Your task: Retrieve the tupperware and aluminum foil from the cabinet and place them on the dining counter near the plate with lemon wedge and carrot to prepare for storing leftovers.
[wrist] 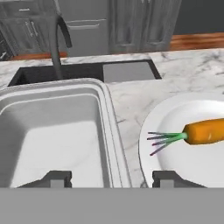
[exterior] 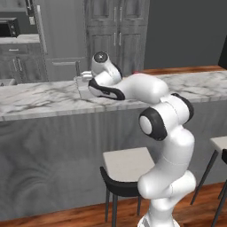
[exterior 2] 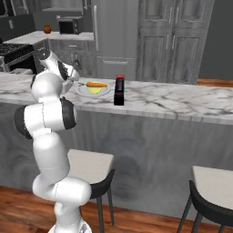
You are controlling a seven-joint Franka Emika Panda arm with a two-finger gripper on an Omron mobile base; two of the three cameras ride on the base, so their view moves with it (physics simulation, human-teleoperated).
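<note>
The clear tupperware (wrist: 52, 131) rests on the marble dining counter (wrist: 131, 100), just left of the pale plate (wrist: 175, 162). The carrot (wrist: 205, 131) lies on that plate with its green stalk towards the tub. My gripper (wrist: 111, 179) hovers open above the tub's right rim, one fingertip over the tub and the other by the plate's edge. In the right base view the plate (exterior 2: 82, 92) carries the carrot (exterior 2: 96, 84) and the yellow lemon wedge (exterior 2: 94, 90), and the aluminum foil (exterior 2: 119, 90) lies flat to its right. Grey cabinets are in view.
A dark sink (wrist: 65, 72) with a curved faucet (wrist: 57, 39) sits in the counter beyond the tub. Stools (exterior: 126, 164) (exterior 2: 214, 186) stand in front of the counter (exterior: 35, 99). Tall grey doors (exterior 2: 173, 41) and a microwave (exterior 2: 69, 26) are behind.
</note>
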